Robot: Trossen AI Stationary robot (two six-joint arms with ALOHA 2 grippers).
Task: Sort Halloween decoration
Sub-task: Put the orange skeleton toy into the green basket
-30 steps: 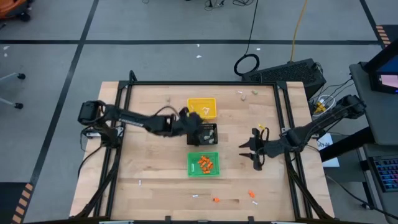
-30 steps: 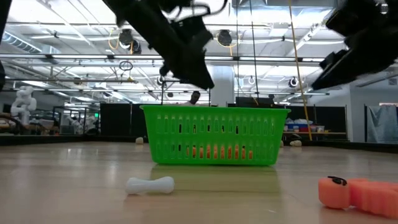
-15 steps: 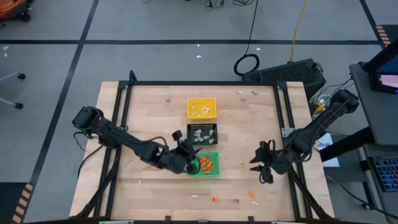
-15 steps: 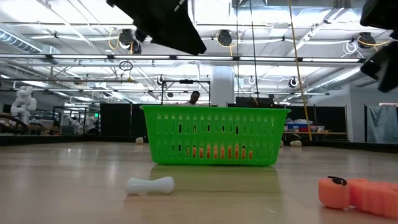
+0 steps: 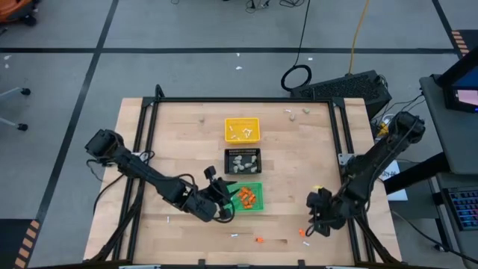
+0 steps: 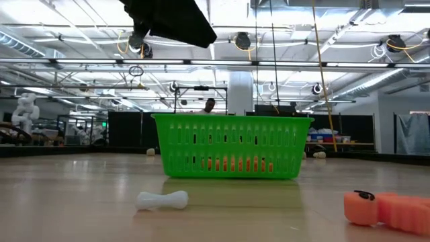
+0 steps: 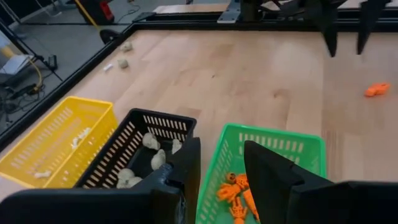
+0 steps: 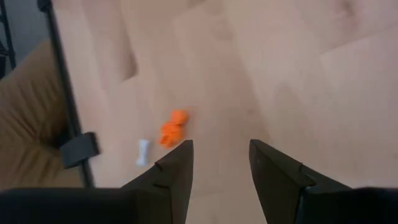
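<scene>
Halloween decoration pieces, sorted and unsorted, on the wooden surface (image 5: 179, 142). Orange bits (image 5: 247, 196) lie in the green tray (image 5: 257, 205); beige-grey lumps (image 5: 243, 161) fill the black tray (image 5: 243, 152) just behind it; thin white sticks (image 5: 240, 134) lie in the yellow tray (image 5: 243, 121) farther back, the three trays forming a line. Loose pieces remain: an orange bit (image 5: 259, 240) and a white stick (image 5: 234, 235) near the front edge, an orange bit with a white stick (image 5: 305, 237) just beside the right gripper, and three lumps (image 5: 296, 113) at the far edge. The left gripper (image 5: 224, 203) hangs at the green tray's near-left corner, jaws parted and empty. The right gripper (image 5: 317, 221) hovers over the front right of the surface, jaws likewise apart, holding nothing. No brand, label or writing is legible in any view.
</scene>
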